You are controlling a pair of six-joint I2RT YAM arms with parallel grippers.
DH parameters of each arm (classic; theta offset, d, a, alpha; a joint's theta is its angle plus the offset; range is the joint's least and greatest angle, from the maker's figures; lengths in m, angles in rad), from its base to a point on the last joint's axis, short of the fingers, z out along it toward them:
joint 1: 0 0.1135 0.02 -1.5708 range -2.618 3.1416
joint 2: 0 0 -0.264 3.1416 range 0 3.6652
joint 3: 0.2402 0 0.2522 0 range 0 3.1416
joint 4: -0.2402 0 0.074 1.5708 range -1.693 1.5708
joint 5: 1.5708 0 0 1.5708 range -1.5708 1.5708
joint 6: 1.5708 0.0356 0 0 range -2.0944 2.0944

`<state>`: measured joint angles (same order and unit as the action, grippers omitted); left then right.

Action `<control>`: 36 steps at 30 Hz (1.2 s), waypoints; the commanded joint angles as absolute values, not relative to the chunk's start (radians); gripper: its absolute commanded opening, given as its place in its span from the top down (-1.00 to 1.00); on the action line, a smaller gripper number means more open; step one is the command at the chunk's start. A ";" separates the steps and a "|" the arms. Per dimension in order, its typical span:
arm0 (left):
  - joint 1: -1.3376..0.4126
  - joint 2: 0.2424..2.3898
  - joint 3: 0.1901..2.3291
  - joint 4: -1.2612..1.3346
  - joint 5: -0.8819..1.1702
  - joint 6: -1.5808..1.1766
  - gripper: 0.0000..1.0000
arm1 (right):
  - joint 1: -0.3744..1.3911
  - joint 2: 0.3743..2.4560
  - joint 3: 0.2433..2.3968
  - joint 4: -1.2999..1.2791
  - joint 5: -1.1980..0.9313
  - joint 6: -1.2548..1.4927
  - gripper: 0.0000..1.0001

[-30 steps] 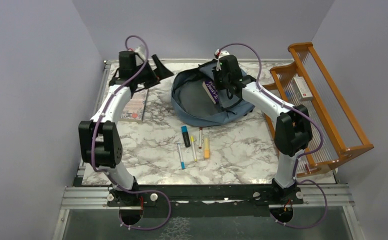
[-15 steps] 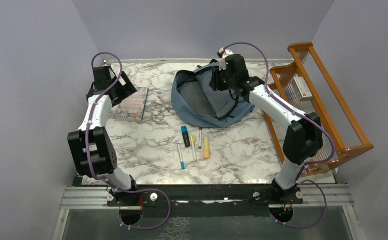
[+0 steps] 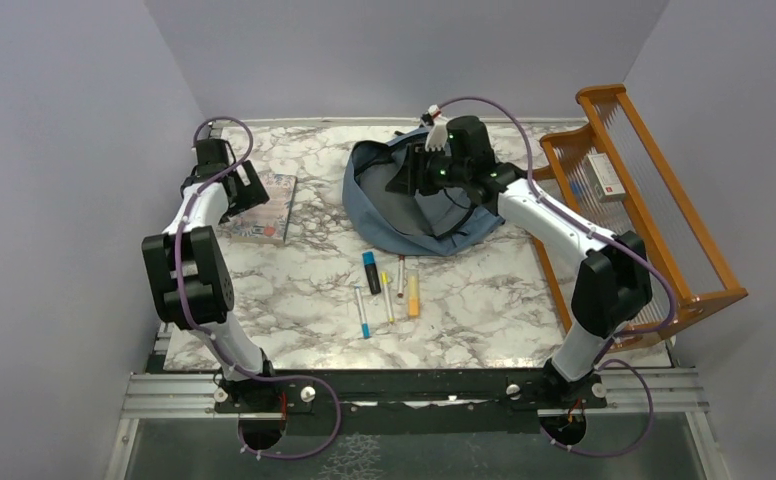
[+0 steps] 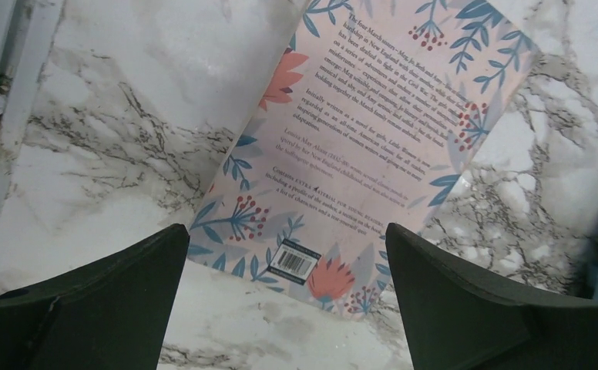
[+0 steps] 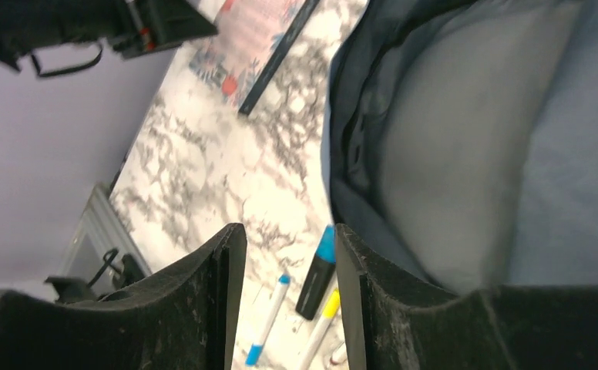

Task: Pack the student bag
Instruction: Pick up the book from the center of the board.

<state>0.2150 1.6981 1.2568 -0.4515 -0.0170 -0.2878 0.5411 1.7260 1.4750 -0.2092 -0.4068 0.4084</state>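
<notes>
Marble bench [image 3: 484,300], floppy blue student bag [image 3: 374,200] unzipped; left tool [image 4: 284,254] wide open, right tool [image 5: 288,239] half open, both empty.

The marble-patterned worktop [image 3: 294,280], white with grey veins, carries several loose things. On its far left part a book [image 3: 264,208] lies flat with the back cover up. The cover is pale pink with blue leaves, red berries and orange flowers, and it has printed text and a barcode near one edge. Near the middle of the worktop a few pens lie close together, roughly parallel: a black marker [image 3: 371,272] with a blue cap, a white pen [image 3: 362,312] with blue ends, two thin pens [image 3: 387,297], and a yellow-orange highlighter [image 3: 413,295]. At the right edge stands an orange wooden rack [image 3: 601,93] with thin rods. A white box [image 3: 604,175] with a red mark rests on it.
</notes>
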 commanded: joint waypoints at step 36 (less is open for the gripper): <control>0.175 1.841 1.208 -0.432 0.260 -0.303 -0.42 | 0.609 1.814 1.412 -0.110 -0.510 0.503 -0.05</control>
<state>0.2016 1.8984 1.2778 -0.4023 0.1677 -0.2668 0.5922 1.7855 1.3525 -0.1417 -0.5106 0.4801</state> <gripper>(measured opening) 0.720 0.523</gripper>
